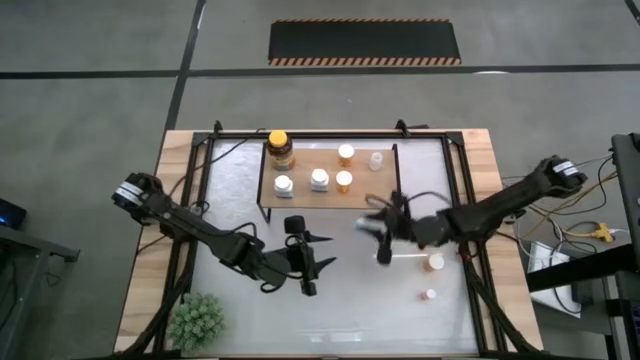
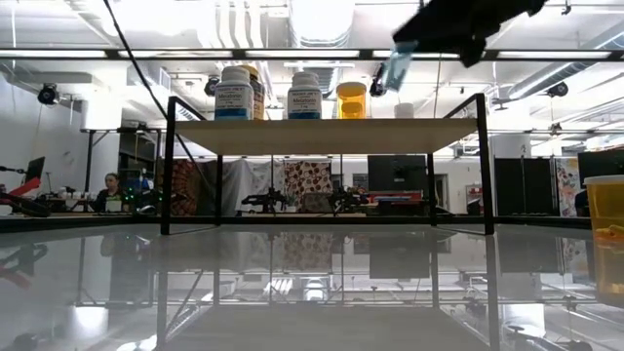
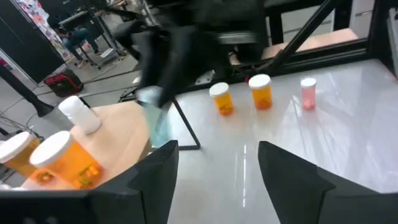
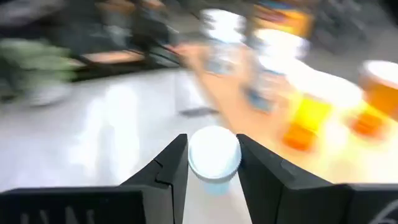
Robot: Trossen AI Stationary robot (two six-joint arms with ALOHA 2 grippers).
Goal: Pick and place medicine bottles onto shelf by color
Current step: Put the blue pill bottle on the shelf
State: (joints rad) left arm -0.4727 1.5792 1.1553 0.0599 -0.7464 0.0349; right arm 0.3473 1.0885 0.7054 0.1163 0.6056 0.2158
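From my remote station, items as seen:

1. Shelf (image 1: 330,196): light-wood board on black legs, toward 12 o'clock on the table (image 1: 340,320).
2. On the shelf: amber jar (image 1: 280,150) with a yellow lid at its 10 o'clock corner; two white bottles (image 1: 319,180) side by side along the 6 o'clock edge; two orange bottles (image 1: 345,154) right of them, one behind the other; one tiny pale bottle (image 1: 376,161) near the 2 o'clock corner.
3. Right claw (image 4: 213,163): raised off the table just off the shelf's 4 o'clock corner, fingers closed on a pale blue-tinted bottle (image 4: 214,155) with a white cap, held between both fingers. In the low view that bottle hangs above shelf level.
4. Left claw (image 3: 217,168): high over the table at 6 o'clock of the shelf, fingers parted, holding nothing.
5. On the table at 4 o'clock: one orange pale-capped bottle (image 1: 435,263), and a small pinkish bottle (image 1: 430,296) nearer 5 o'clock. The left wrist view shows a second orange bottle (image 3: 221,99) beside the first.
6. Green plant (image 1: 196,320): at 8 o'clock, on the table's corner.
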